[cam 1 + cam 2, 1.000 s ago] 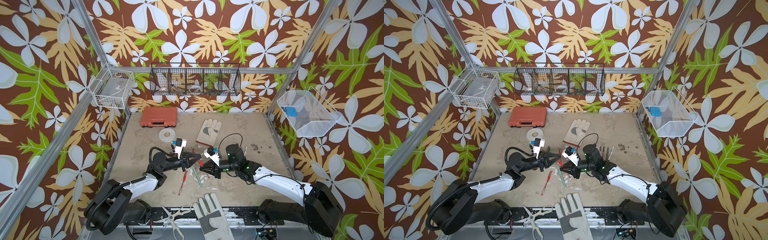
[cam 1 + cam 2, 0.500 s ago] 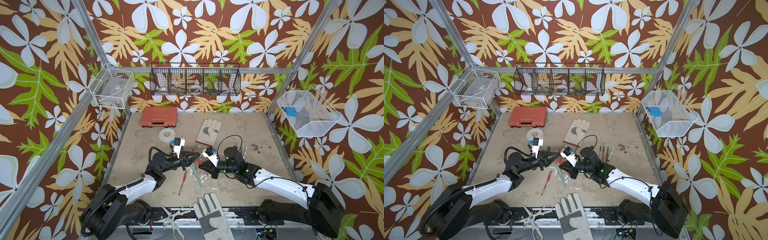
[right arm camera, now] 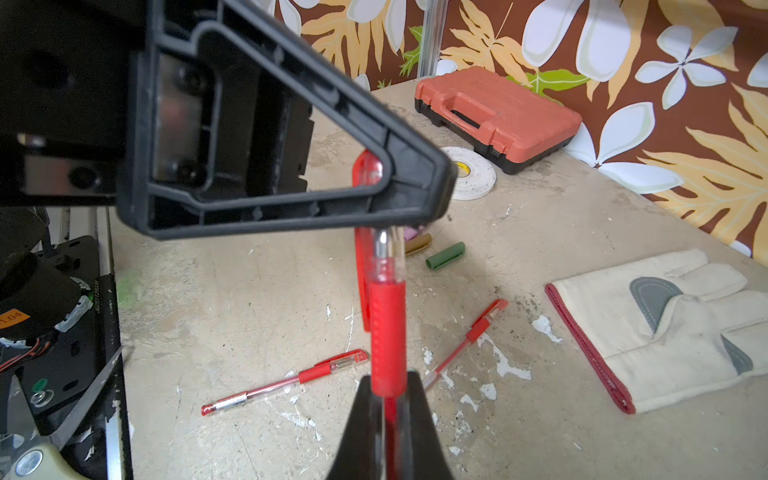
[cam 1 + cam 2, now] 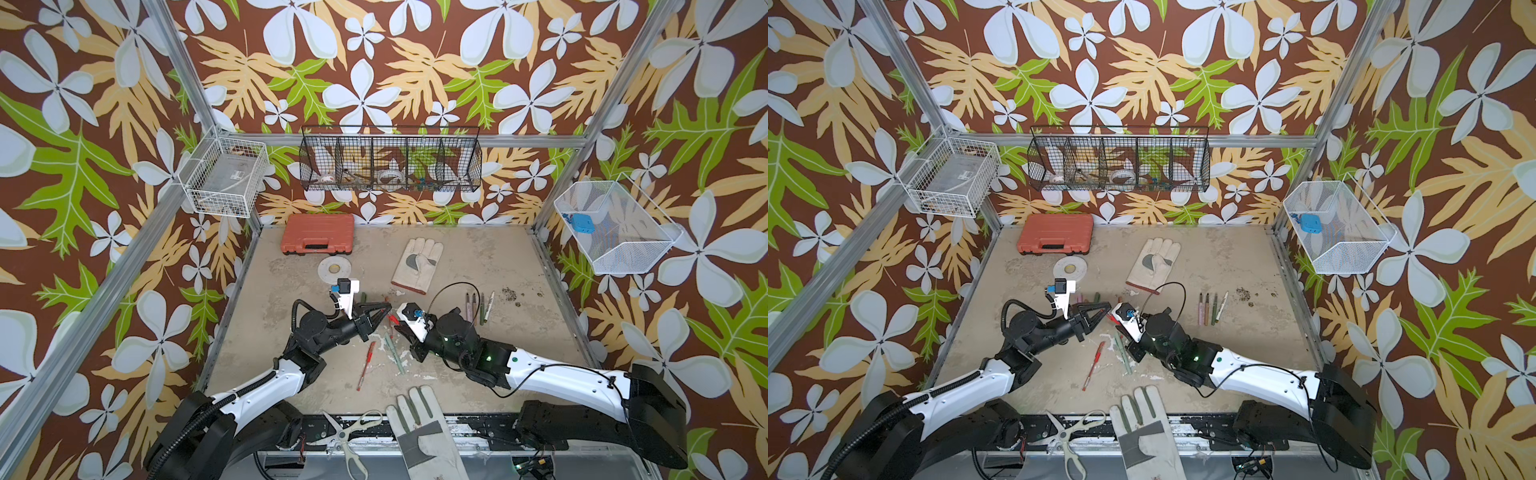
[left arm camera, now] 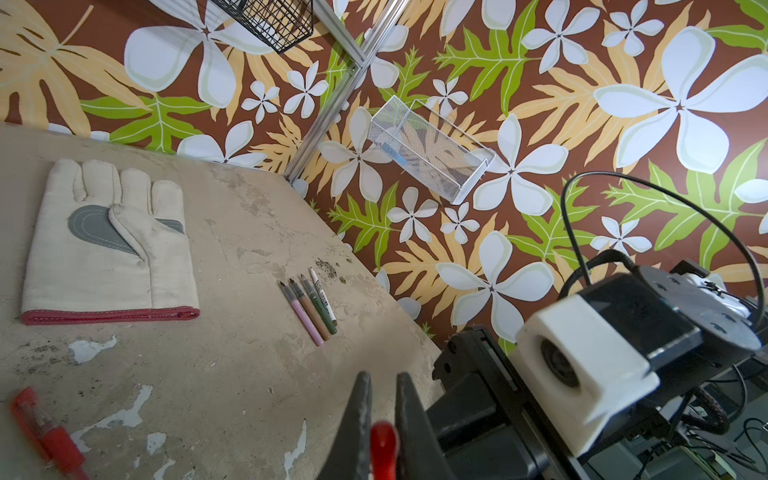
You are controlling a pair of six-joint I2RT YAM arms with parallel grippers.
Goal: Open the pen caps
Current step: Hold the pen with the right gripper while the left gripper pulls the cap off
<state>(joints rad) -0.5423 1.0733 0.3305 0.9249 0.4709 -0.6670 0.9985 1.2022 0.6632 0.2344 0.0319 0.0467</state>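
My left gripper [image 4: 388, 308] [image 5: 382, 399] is shut on a red pen cap [image 5: 384, 444] above the middle of the table. My right gripper [image 4: 398, 328] [image 3: 389, 379] faces it, shut on that thin red pen [image 3: 388, 324] at its grip. The pen's clear front end runs under a left finger [image 3: 291, 124], and the cap's red clip [image 3: 362, 266] hangs beside it. Two more red pens [image 3: 286, 380] [image 3: 469, 336] and a mint pen [image 4: 397, 359] lie below. Several uncapped pens [image 4: 478, 307] [image 5: 311, 307] lie in a row to the right. Loose green [image 3: 444, 255], gold [image 3: 417, 243] and pink [image 3: 411, 232] caps lie behind.
An orange case [image 4: 318, 233] and a tape roll [image 4: 334, 269] sit at the back left, with a work glove [image 4: 417, 262] behind the grippers. Scissors [image 4: 349, 432] and a second glove [image 4: 424, 432] lie at the front edge. Wire baskets hang on the walls.
The right gripper has turned while its jaws finished closing on the red pen. The left gripper has stayed shut on the cap, shifting a little to the left.
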